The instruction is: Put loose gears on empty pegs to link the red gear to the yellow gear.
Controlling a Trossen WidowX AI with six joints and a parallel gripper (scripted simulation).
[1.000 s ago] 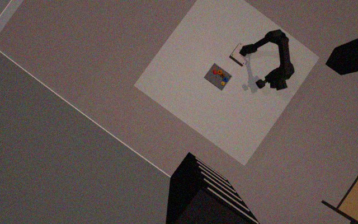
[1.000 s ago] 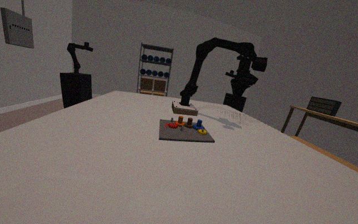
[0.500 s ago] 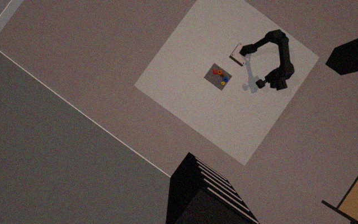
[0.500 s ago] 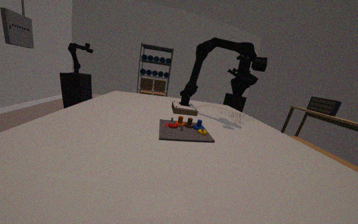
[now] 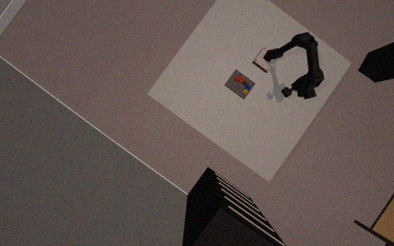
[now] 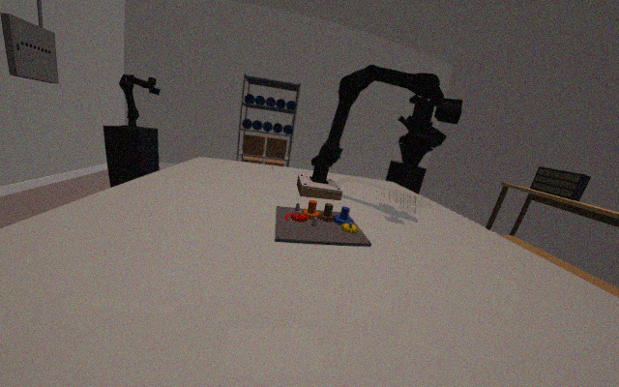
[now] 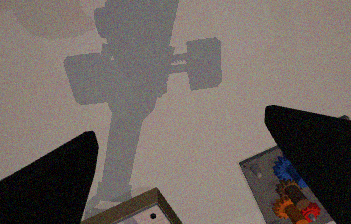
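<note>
My gripper [image 7: 181, 126] is open and empty, held high over the table, away from the board. The grey board [image 5: 232, 86] [image 6: 305, 234] [image 7: 258, 187] carries a red gear [image 5: 237, 79] [image 6: 300, 218] [image 7: 311, 212], an orange gear [image 5: 242, 79] [image 6: 311, 213] [image 7: 280, 207], a brown gear [image 6: 328, 217] [image 7: 287, 189], a blue gear [image 5: 248, 87] [image 6: 344, 219] [image 7: 283, 168] and a yellow gear [image 5: 245, 91] [image 6: 350, 228]. They form a row from red to yellow, neighbours close together. Exact tooth contact is too small to tell. A finger hides the yellow gear in the wrist view.
At least three bare pegs stand on the board, one behind the red gear, one near its middle and one near the corner by the blue gear. The arm's base block [image 5: 259, 63] [image 6: 321, 193] [image 7: 168, 207] stands behind the board. The arm's shadow [image 5: 275, 80] [image 7: 136, 70] falls on the table.
</note>
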